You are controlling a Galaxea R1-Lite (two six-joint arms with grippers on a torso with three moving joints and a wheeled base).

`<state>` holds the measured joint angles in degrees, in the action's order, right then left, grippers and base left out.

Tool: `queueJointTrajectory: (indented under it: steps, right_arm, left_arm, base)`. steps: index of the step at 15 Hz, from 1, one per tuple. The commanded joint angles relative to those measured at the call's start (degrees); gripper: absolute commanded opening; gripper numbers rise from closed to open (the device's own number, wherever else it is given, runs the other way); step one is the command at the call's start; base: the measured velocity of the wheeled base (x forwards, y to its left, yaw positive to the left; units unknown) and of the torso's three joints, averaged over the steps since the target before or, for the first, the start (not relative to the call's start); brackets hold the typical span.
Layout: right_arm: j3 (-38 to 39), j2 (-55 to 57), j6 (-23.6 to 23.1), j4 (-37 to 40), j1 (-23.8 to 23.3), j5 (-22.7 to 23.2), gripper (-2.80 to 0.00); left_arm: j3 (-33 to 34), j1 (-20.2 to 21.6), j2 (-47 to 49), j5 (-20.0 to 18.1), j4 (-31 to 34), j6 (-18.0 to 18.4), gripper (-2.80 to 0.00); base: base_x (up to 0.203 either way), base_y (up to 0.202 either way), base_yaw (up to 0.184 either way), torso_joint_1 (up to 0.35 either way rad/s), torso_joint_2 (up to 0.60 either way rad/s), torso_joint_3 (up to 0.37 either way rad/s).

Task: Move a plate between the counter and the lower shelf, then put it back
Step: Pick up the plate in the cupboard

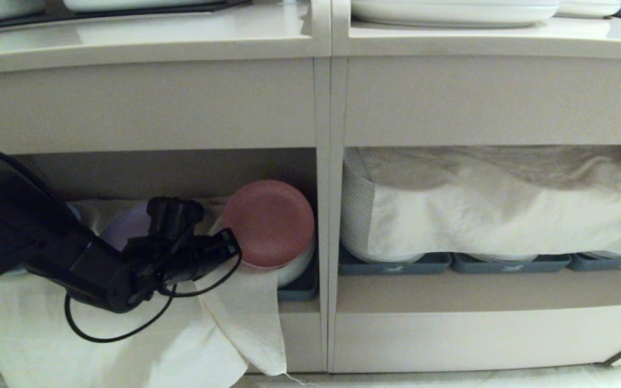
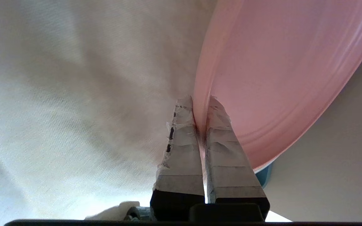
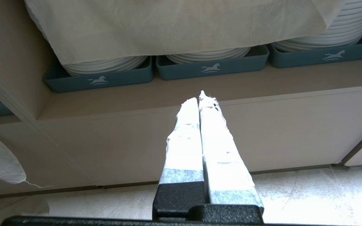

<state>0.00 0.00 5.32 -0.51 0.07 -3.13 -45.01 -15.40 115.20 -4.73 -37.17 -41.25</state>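
My left gripper [image 1: 232, 243] is clenched on the rim of the small round matte pink plastic plate [image 1: 270, 223], its two tape-wrapped fingers [image 2: 181, 138] pinching the edge from either side, as the left wrist view shows plainly. The plate sits tilted up on edge inside the lower shelf [image 1: 297, 308], the beige open cubby left of the upright divider [image 1: 324, 215], leaning over a short stack of white plates [image 1: 297, 268] that rests in a dark grey-blue tray [image 1: 299, 291]. A white cloth [image 1: 127, 345] spills out of the cubby and hangs down its front, draped under my forearm, and a pale purple plate [image 1: 127, 229] peeks out just behind my wrist. The long beige matte counter [image 1: 143, 37] runs above, with a large white plate [image 1: 453, 13] on it over the neighbouring cubby, where tall stacks under another cloth [image 1: 499, 199] fill the space. My right gripper [image 3: 201, 97] hangs idle outside that wider cubby, fingers pressed together on nothing. As I judge it, the plate is at the shelf end of its trip and I have it in hand, so either I am about to set it down here or I am lifting it for the return; I cannot tell which. Either way the trip up to the counter is what remains
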Motion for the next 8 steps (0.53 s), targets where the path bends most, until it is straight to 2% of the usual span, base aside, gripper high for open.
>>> queueJointTrajectory:
  steps: [1,8]
  right_arm:
    - [0.00,0.00,0.05,-0.02,0.01,-0.03,-2.80]
    - [0.00,0.00,0.05,-0.02,0.01,-0.03,-2.80]
  left_arm:
    - [1.09,0.28,-1.13,-0.10,-0.10,-0.32,-2.80]
    - [3.91,1.08,-3.71,-0.79,-0.01,-0.41,-2.80]
  base:
    - [0.000,0.000,0.000,0.000,0.00,0.000]
    - [0.000,0.000,0.000,0.000,0.00,0.000]
